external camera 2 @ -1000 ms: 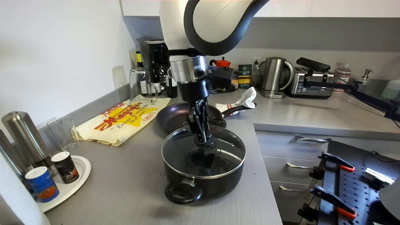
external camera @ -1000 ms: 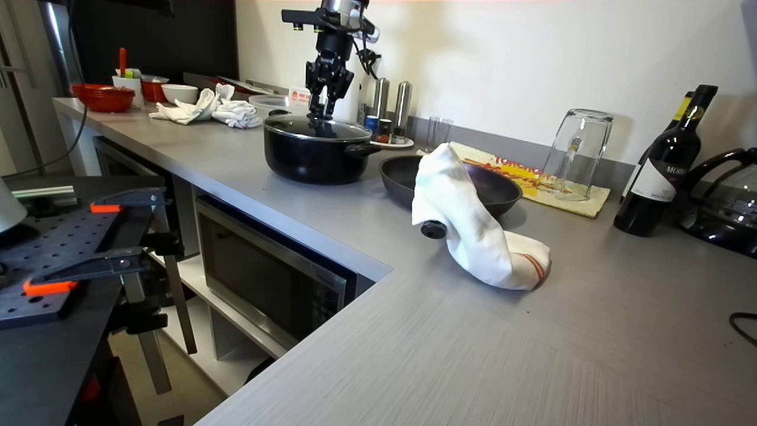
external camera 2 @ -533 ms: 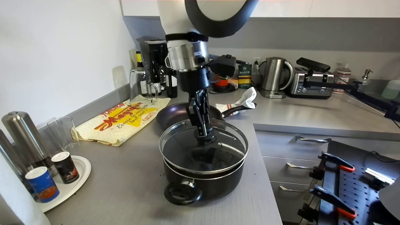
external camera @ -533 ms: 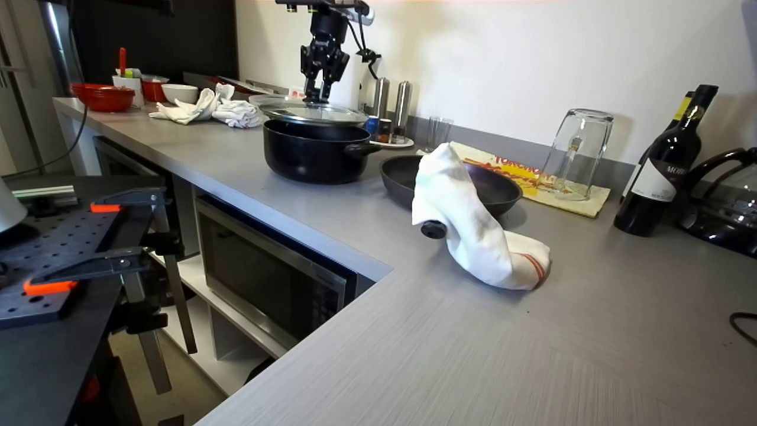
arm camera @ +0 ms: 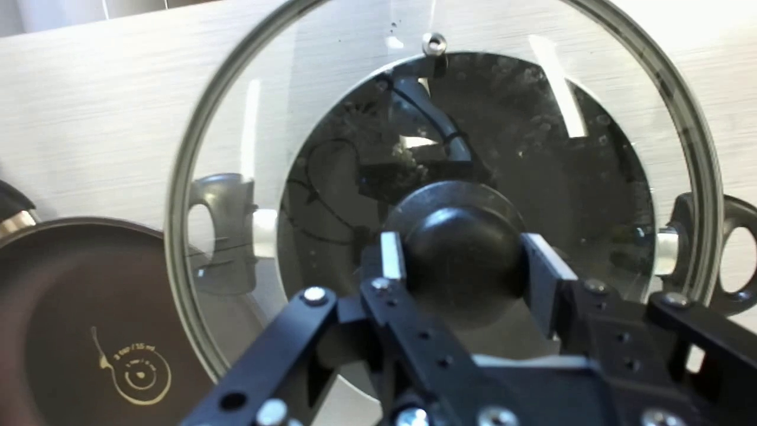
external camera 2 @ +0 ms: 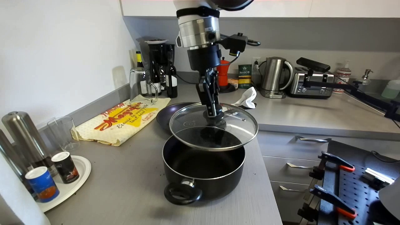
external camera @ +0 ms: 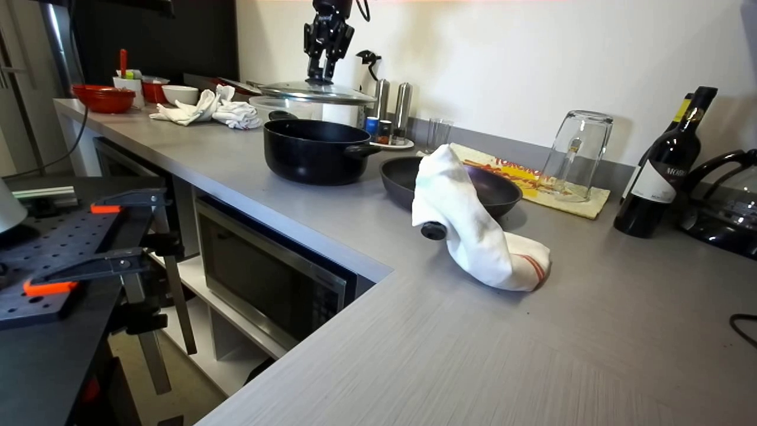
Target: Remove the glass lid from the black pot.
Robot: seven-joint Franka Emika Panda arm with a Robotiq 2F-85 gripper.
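Observation:
The glass lid hangs level above the black pot, apart from its rim. In an exterior view the lid sits up and toward the frying pan from the pot, whose dark inside shows. My gripper is above the lid's centre, also seen in an exterior view. In the wrist view the two fingers of my gripper are shut on the round black knob. Through the lid I see the pot, with one handle partly beyond the lid's edge.
A dark frying pan stands close behind the pot, with a white cloth over its handle. An upturned glass stands on a yellow cloth. A white plate holds two small cups. Steel mills stand by the wall.
My gripper has risen with the lid held by its knob. The lid has left the pot's rim and moved up, then slightly toward the frying pan. The pot has stayed in place.

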